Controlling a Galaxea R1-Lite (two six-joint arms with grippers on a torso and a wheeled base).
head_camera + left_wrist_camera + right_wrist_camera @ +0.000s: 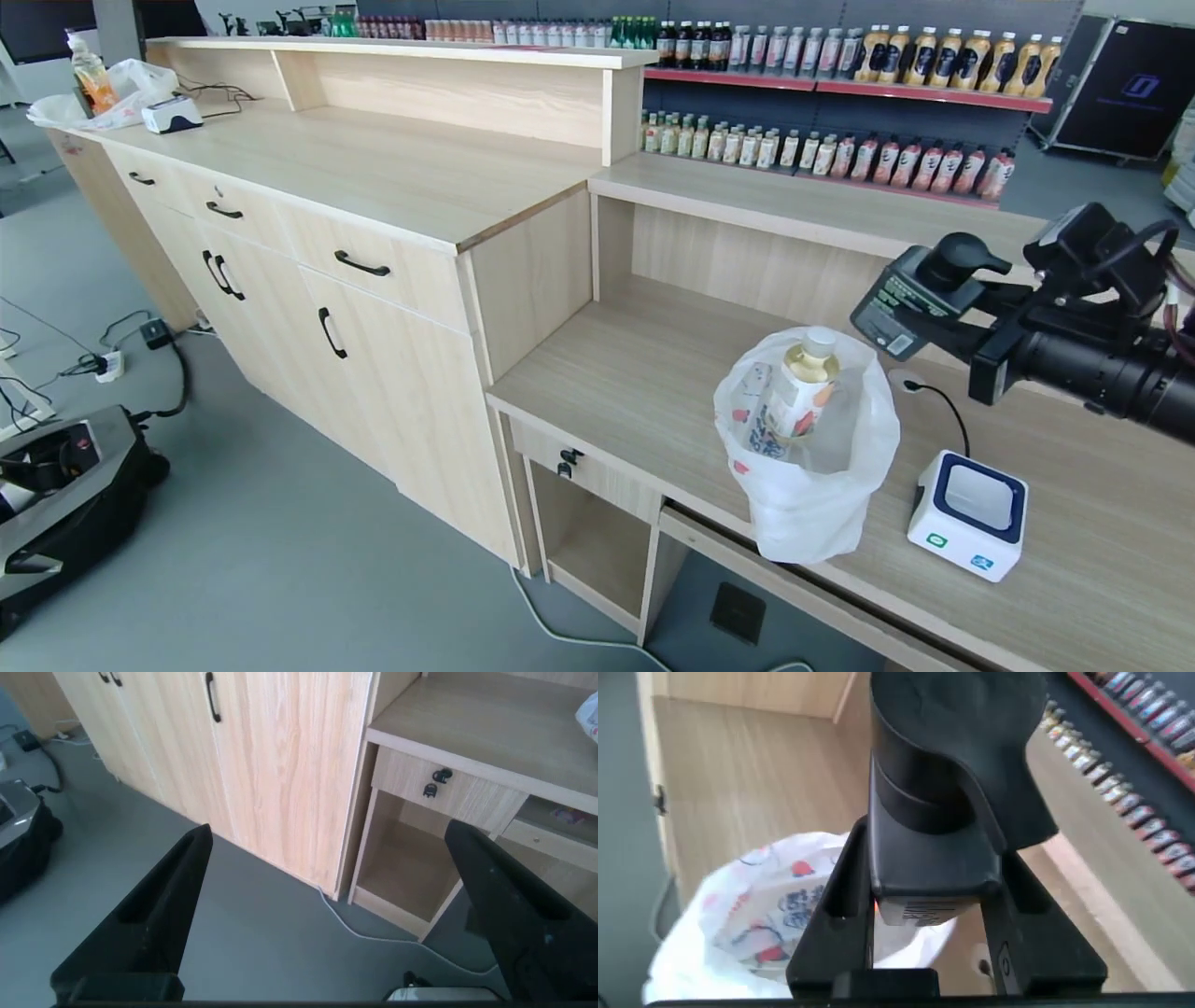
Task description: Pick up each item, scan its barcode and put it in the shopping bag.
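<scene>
Shopping bag stood open on the lower desktop, close to its front edge and about midway along it. I saw a bottle upright inside, pale cap showing above the bag's rim, and a printed packet beside it against the bag wall. The desk scanner, a white box with a dark window, sat just beside the bag toward the desktop's right end, also near the front edge, not touching the bag. Its cable ran back to a hole in the desktop. The right gripper hung above the desktop behind the desk scanner, fingers clamped on a dark pump bottle, whose nozzle pointed away from the bag, just beside and above the bag's rim. In the right wrist view the right gripper had both fingers pressed on the sides of the dark pump bottle, a small red glow showed at its lower edge, and the shopping bag lay below. The left gripper was off the desktop, over the grey floor in front of the cabinet doors, fingers spread wide with nothing between them. The drawer under the desktop's left front corner was closed. Bottle shelves lined the wall behind.
</scene>
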